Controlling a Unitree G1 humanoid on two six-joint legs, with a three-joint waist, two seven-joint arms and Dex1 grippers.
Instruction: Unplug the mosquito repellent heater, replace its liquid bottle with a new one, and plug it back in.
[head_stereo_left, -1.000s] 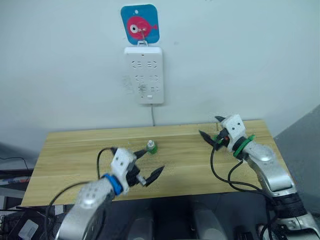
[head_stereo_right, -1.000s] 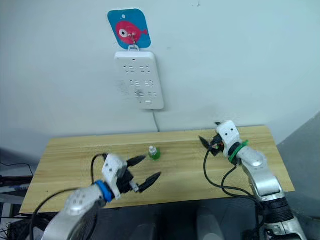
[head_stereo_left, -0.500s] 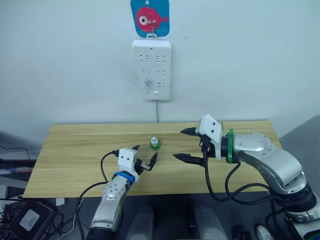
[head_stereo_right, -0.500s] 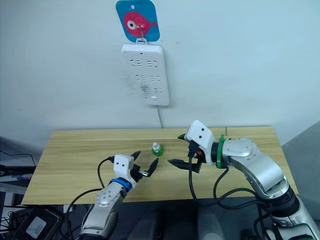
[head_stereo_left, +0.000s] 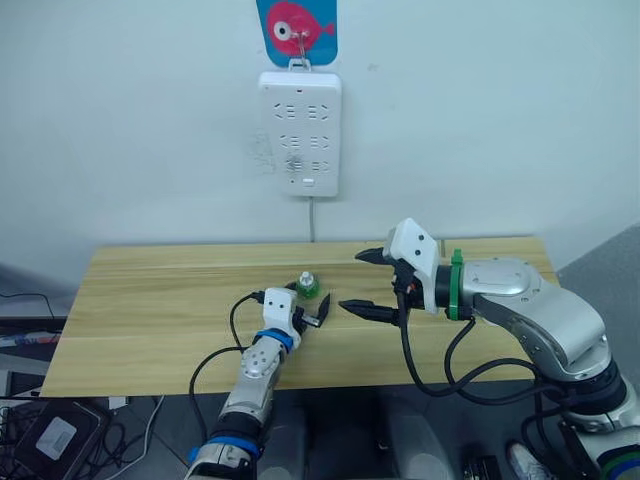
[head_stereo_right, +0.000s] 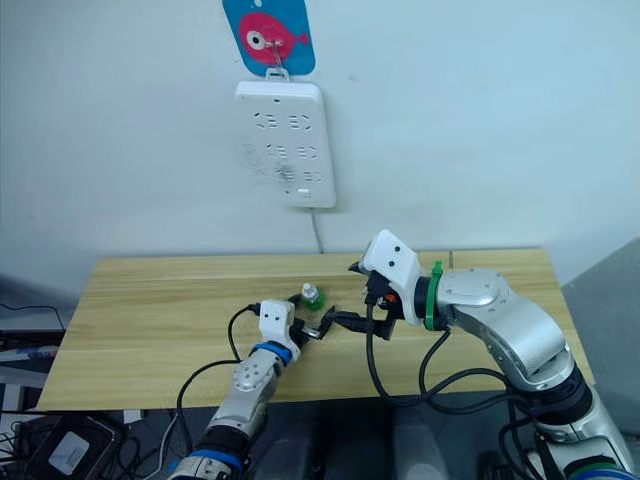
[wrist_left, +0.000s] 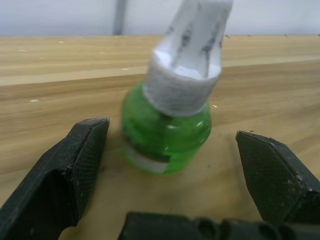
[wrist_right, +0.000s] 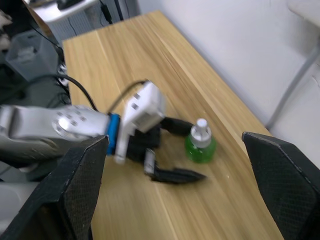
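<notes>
Straddling the capped bottle (wrist_left: 167, 131) with wide-open jaws, left gripper (head_stereo_left: 312, 303) hasn't gripped; right gripper (head_stereo_left: 366, 282), at bottle's 3 o'clock, gapes empty. Swap judged barely begun.

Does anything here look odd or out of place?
Nothing is spilled or broken. The capped green bottle stands upright on the wooden table between the open left gripper's fingers. One oddity: the wall power strip has nothing plugged in.

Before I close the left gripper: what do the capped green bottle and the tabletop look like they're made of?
New bottle: translucent green, glossy, probably plastic though glass is possible; its white cap looks like matte plastic.
Table: light wood grain in long boards, smooth; solid or laminate, I can't tell.
</notes>
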